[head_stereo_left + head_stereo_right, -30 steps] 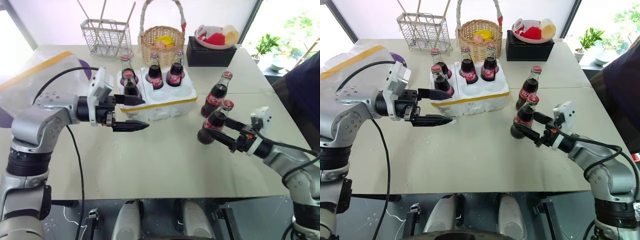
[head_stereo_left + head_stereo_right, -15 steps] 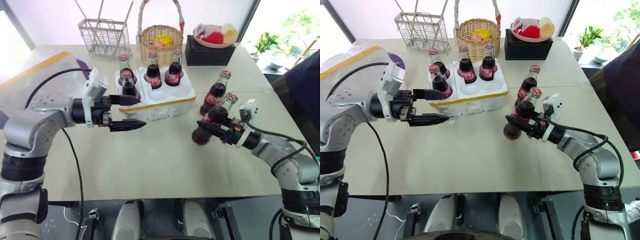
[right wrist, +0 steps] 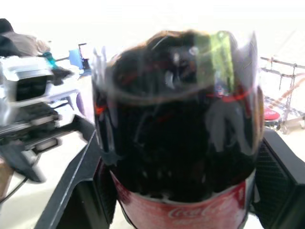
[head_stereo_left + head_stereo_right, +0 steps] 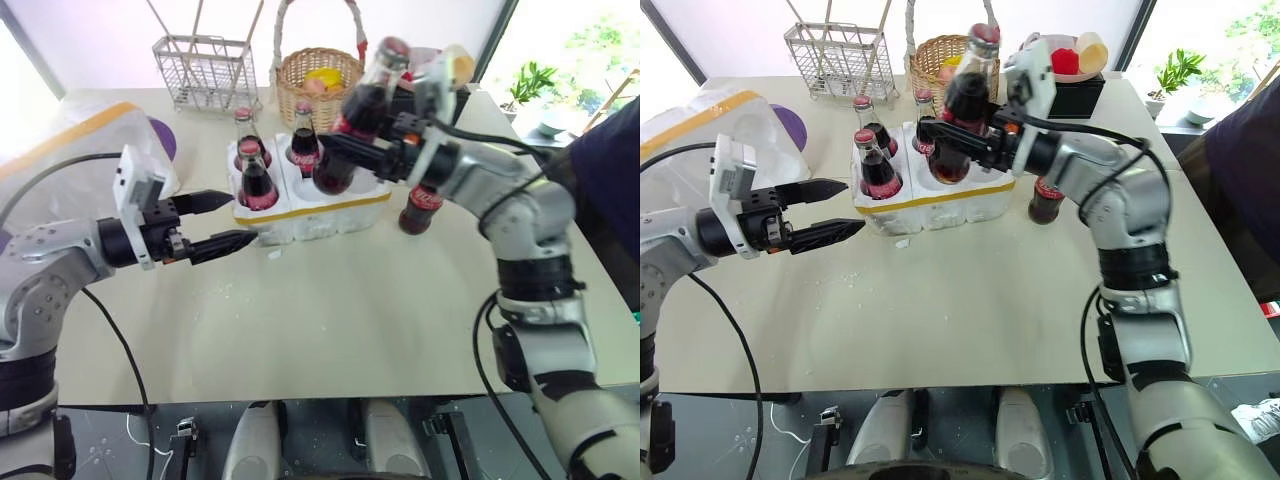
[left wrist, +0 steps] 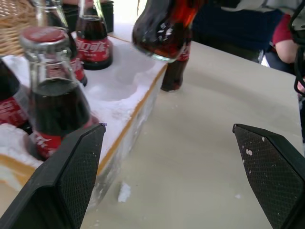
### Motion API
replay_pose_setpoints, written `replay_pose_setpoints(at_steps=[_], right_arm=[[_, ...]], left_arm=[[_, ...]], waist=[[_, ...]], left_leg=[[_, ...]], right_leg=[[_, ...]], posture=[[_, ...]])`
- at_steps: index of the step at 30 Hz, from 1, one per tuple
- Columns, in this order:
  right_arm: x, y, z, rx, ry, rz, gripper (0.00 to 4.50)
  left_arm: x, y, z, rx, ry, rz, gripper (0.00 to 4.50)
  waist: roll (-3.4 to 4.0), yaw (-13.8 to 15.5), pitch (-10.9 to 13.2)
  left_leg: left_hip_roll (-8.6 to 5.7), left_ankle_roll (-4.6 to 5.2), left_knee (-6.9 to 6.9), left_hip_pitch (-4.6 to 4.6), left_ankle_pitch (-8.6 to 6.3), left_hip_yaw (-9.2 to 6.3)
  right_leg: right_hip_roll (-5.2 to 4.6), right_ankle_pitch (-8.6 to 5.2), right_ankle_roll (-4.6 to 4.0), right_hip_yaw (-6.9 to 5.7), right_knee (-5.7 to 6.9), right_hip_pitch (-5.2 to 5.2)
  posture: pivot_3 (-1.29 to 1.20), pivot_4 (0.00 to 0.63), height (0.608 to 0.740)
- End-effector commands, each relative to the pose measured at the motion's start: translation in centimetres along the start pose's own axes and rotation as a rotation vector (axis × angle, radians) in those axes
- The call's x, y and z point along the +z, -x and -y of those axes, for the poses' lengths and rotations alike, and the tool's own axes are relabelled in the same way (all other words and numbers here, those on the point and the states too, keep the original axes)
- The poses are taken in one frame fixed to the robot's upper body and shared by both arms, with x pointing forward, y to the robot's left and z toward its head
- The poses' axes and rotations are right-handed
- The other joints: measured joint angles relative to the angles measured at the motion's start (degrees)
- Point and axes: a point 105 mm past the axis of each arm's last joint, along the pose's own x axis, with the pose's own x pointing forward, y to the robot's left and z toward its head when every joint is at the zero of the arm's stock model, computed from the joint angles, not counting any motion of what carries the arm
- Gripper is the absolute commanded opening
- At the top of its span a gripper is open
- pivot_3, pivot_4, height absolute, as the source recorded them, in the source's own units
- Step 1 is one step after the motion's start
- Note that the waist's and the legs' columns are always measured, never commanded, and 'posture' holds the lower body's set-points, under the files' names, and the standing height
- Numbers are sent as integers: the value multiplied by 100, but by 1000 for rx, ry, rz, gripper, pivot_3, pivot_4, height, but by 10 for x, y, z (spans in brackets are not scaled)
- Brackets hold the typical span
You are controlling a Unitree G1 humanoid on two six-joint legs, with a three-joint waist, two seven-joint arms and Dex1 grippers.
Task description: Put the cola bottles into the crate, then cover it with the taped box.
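Right gripper [image 4: 345, 150] clamps a cola bottle [image 4: 362, 110], tilted above the crate [image 4: 330, 205]; left gripper [image 4: 222, 222] hangs spread, empty.

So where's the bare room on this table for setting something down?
The widest bare patch is the near half of the table, in front of the crate and right of the left claw. The right side, past the lone bottle, is free too. The back edge is crowded: rack, basket, black box.

Cola bottle [image 3: 176, 129] clamped in right gripper [image 3: 176, 191]; left gripper [image 3: 33, 138] beyond, blurred.
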Motion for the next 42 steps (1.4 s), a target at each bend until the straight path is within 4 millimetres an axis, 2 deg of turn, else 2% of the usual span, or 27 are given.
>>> replay_pose_setpoints(at_steps=[1,5,11,14,17,18,20,22,24,27,30,33,35,39,42], right_arm=[[18,-17,5,22,93,57,2844],[-11,-38,20,-9,87,-43,2844],[-34,-51,16,25,42,-73,2844],[-55,-55,22,-19,72,-147,2844],[-73,-55,27,-68,84,-219,4297],[-76,-55,28,-75,85,-227,4462],[-76,-54,27,-77,95,-227,4462],[-66,-49,25,-73,97,-189,4462],[-51,-37,22,-68,96,-139,4462],[-20,9,5,-63,80,-69,4462],[-11,48,-13,-91,55,-79,4462],[-18,85,-25,-178,18,-134,4462],[-26,102,-29,-252,-4,-165,4462],[-47,138,-19,-468,-34,-222,4462],[-58,154,-8,-568,-27,-241,4462]], left_arm=[[13,3,7,7,-56,43,4500],[13,6,10,20,-59,46,4500],[13,6,9,32,-56,48,4500],[14,4,9,29,-57,53,4500],[15,1,8,22,-58,57,4500],[15,0,8,17,-58,57,4500],[16,-3,8,7,-56,59,4500],[16,-5,9,-4,-53,60,4500],[15,-6,10,-12,-49,60,4500],[14,-9,9,-20,-41,59,4500],[14,-11,8,-30,-38,60,4500],[14,-14,6,-46,-35,61,4500],[13,-16,5,-57,-36,61,4500],[15,-25,6,-98,-39,69,4500],[17,-31,8,-130,-44,76,4500]], waist=[[-1,-9,1],[-3,-41,2],[-2,-45,3],[-2,-55,3],[-2,-58,3],[-2,-58,3],[-3,-57,2],[-3,-54,2],[-3,-40,2],[-3,66,2],[-3,107,2],[-5,106,0],[-6,88,0],[-6,81,0],[-6,93,-1]], left_leg=[[0,0,-1,-1,0,1],[0,-1,-13,1,1,4],[1,-4,-25,1,2,3],[1,-5,-25,1,3,4],[1,-6,-26,3,3,3],[1,-6,-26,3,4,3],[1,-9,-26,5,5,4],[1,-10,-25,9,6,3],[1,-11,-26,8,6,2],[0,-11,-27,1,6,-3],[-4,-12,-23,1,6,5],[0,-12,-24,13,5,2],[2,-12,-25,20,6,-1],[1,-12,-22,21,6,2],[0,-12,-19,20,6,3]], right_leg=[[0,0,1,0,0,-2],[0,1,1,1,2,-9],[2,0,0,1,4,-15],[2,1,0,1,4,-16],[2,1,0,1,5,-16],[2,1,0,1,5,-16],[2,1,0,1,6,-14],[2,1,0,1,6,-9],[2,1,0,1,6,-10],[-1,0,1,-2,4,-10],[-6,1,1,-1,-1,-9],[-1,-1,-2,-2,2,-3],[3,-12,-21,-1,2,0],[4,-15,-27,4,2,1],[3,-15,-27,7,1,2]], posture=[[0,150,740],[0,150,740],[0,150,740],[0,150,740],[0,150,740],[0,150,740],[0,150,740],[0,150,740],[0,150,740],[0,150,740],[0,150,740],[0,150,740],[0,150,740],[0,150,740],[0,150,740]])
